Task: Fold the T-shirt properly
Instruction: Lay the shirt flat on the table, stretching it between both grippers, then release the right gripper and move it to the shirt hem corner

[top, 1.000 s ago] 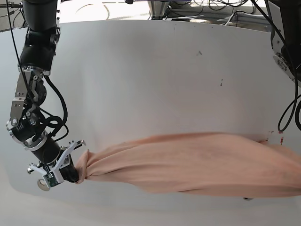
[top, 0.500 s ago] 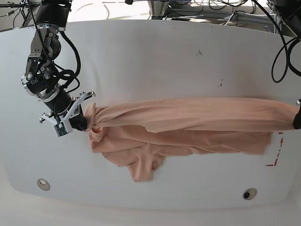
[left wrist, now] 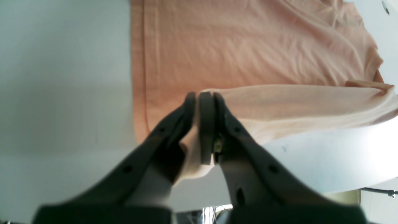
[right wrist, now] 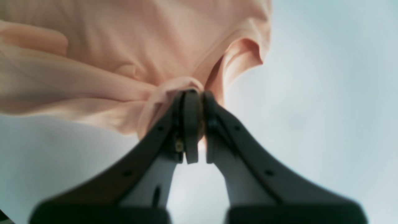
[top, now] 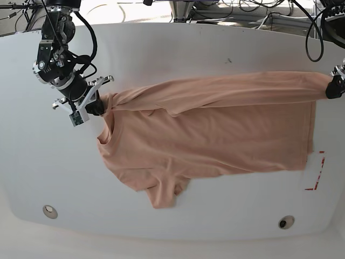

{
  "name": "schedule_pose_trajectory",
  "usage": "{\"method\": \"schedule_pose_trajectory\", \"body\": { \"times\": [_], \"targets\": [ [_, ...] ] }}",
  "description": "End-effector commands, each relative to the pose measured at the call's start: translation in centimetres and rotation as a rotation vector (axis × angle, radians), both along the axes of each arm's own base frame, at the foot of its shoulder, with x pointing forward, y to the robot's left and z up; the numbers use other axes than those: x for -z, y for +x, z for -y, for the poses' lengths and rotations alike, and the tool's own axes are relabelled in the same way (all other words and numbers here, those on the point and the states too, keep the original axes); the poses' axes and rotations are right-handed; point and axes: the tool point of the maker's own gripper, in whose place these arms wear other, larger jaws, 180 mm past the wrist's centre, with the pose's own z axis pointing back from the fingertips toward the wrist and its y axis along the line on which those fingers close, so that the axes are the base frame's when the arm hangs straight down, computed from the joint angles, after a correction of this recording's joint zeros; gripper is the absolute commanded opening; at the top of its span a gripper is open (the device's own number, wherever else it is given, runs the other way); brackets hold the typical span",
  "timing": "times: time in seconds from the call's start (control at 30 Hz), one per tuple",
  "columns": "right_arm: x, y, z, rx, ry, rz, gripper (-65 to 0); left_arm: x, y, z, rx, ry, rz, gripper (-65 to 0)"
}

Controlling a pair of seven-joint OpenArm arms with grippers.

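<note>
The salmon-pink short-sleeved cotton T-shirt (top: 210, 135) lies spread on the white table (top: 178, 54), its far edge lifted — stretched between both arms. The right gripper (top: 97, 106) is clenched on bunched fabric at one end; the left gripper (top: 330, 87) clamps the opposite corner.

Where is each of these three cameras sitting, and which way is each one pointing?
Base: high above the white table, looking down on the T-shirt and both arms.
Left wrist: on the left arm, looking along the left gripper, shut on the shirt's hem end.
Right wrist: on the right arm, looking along the right gripper, shut on bunched fabric near the shoulder.
Shared: all three show the same shirt, stretched between the grippers.
</note>
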Motion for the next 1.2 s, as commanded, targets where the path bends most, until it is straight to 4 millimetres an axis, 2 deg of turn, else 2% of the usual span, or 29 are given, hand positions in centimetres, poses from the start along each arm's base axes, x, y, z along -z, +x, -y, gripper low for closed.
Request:
{"method": "schedule_pose_trajectory", "body": {
  "times": [0.0,0.1,0.2,0.27,0.37,0.47,0.53,0.6,0.7,0.73,1.0,1.17],
  "targets": [
    [-0.5,-0.1,0.3,0.002,-0.003,0.020,-64.8,-0.5,-0.3,-0.5,0.005,0.029,-0.001,-65.0],
    [0.7,-1.4,-0.3,0.012,0.016,-0.020,-64.8,0.4,-1.4,-0.5,0.005,0.028,-0.043,-65.0],
    [1.7,-2.7,-0.4,0.015,0.022,-0.057,-62.1,1.0,-2.2,-0.4,0.008,0.027,-0.074,-65.0],
    [2.3,-3.5,-0.6,0.017,0.026,-0.081,-55.6,1.2,-2.6,-0.4,0.009,0.028,-0.085,-65.0],
    [3.0,-4.6,-0.7,0.017,0.031,-0.111,-41.7,1.5,-3.0,-0.3,0.013,0.030,-0.103,-63.6],
    [3.8,-5.8,-1.2,0.024,0.052,-0.143,-27.1,2.3,-3.4,0.4,0.041,0.025,-0.135,-56.8],
    [4.2,-6.4,-1.6,0.031,0.066,-0.160,-18.9,2.6,-3.4,0.8,0.056,0.020,-0.146,-48.9],
    [4.7,-7.2,-1.8,0.036,0.074,-0.179,-12.5,3.0,-3.7,1.1,0.062,0.017,-0.162,-37.6],
    [4.9,-8.0,-2.0,0.037,0.079,-0.195,-11.1,3.0,-4.4,0.5,0.047,0.024,-0.177,-26.1],
    [4.8,-8.1,-2.2,0.035,0.081,-0.194,-11.1,2.9,-4.5,0.3,0.041,0.027,-0.175,-24.9],
    [3.2,-7.8,-2.4,0.026,0.111,-0.150,-11.1,1.4,-4.2,-1.4,-0.013,0.051,-0.127,-25.1],
    [0.8,-5.2,-0.3,0.089,0.158,-0.060,-11.1,-1.5,-1.4,-2.5,-0.038,0.073,-0.007,-25.1]
  ]
}}
